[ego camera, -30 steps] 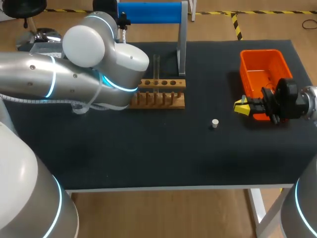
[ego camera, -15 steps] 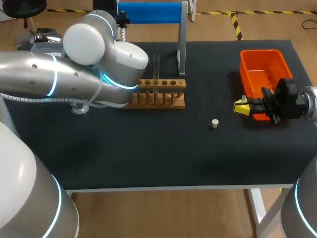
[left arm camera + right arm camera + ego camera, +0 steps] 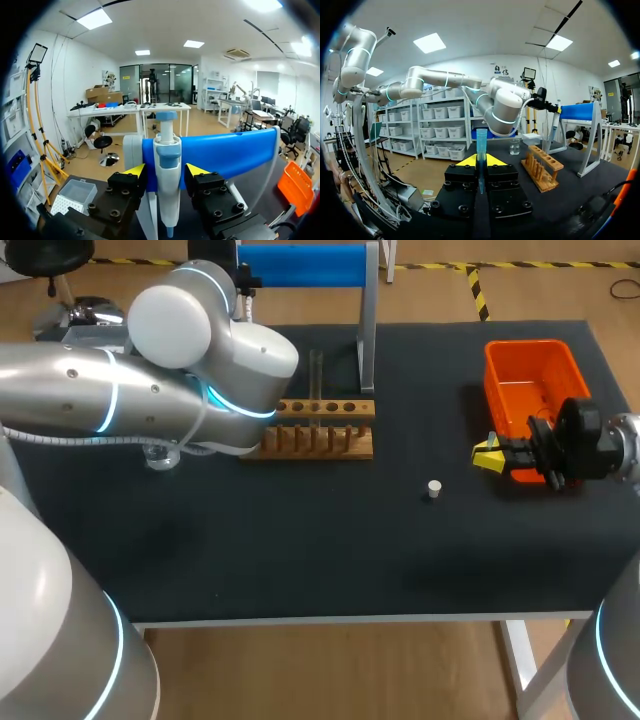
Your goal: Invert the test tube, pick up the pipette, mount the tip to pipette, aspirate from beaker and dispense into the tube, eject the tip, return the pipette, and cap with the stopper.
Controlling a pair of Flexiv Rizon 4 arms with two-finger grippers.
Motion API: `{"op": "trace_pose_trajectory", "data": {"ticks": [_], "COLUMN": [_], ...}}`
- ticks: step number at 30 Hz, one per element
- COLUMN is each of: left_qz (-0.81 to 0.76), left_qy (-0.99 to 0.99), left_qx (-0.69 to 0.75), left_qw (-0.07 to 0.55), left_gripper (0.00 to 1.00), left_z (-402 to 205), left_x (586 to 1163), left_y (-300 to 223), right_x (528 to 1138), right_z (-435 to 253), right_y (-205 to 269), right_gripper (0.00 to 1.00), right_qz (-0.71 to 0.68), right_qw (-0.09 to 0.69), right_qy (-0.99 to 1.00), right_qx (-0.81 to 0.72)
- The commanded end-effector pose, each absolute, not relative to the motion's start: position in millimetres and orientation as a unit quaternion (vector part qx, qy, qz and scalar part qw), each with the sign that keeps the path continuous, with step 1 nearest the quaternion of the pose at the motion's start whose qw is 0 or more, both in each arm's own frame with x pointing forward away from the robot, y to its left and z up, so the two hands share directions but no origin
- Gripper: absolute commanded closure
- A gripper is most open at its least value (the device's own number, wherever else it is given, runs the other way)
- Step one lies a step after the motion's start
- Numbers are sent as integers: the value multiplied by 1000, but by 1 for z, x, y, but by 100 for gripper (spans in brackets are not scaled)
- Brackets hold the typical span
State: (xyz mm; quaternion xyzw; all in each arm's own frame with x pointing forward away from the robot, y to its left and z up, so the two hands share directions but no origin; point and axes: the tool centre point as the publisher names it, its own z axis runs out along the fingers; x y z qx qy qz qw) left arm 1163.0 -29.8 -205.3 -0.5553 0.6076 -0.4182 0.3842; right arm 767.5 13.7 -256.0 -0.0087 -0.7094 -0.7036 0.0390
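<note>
A white and blue pipette (image 3: 167,150) hangs on the blue stand (image 3: 300,265) at the table's back. My left gripper (image 3: 167,172) is at the pipette, one yellow-tipped finger on each side, a thin gap showing, so it is open. In the head view my left arm hides most of that gripper. A clear test tube (image 3: 316,380) stands in the wooden rack (image 3: 320,430). Over the table's right side, my right gripper (image 3: 487,455) is shut on a blue pipette tip (image 3: 481,150) that points up between its fingers. The white stopper (image 3: 433,488) lies on the mat. The beaker (image 3: 515,146) stands left of the rack (image 3: 542,167).
An orange bin (image 3: 535,390) sits at the back right, just behind my right gripper. A white tip box (image 3: 75,195) stands on the table's left part, under my left arm in the head view. The black mat (image 3: 330,540) lies bare toward the front.
My left gripper's fingers have come in closer on both sides of the pipette. The left arm has barely shifted, and the right arm has kept still with the tip.
</note>
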Motion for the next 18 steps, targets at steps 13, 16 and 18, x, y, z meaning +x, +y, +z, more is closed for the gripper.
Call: {"op": "trace_pose_trajectory", "data": {"ticks": [13,16,18], "left_qz": [-418,-417,-417], "left_qy": [606,607,607], "left_qx": [-557,-557,-557], "left_qw": [384,384,384], "left_gripper": [54,54,55], "left_z": [-210,-211,-211], "left_x": [1173,1174,1174], "left_y": [-32,-32,-32], "right_x": [766,766,766], "right_z": [-256,-256,-256], "right_y": [13,13,13], "right_gripper": [100,100,100], "right_qz": [-703,-703,-703], "right_qw": [39,39,39], "right_qy": [-710,-710,-710], "right_qx": [-9,-9,-9]}}
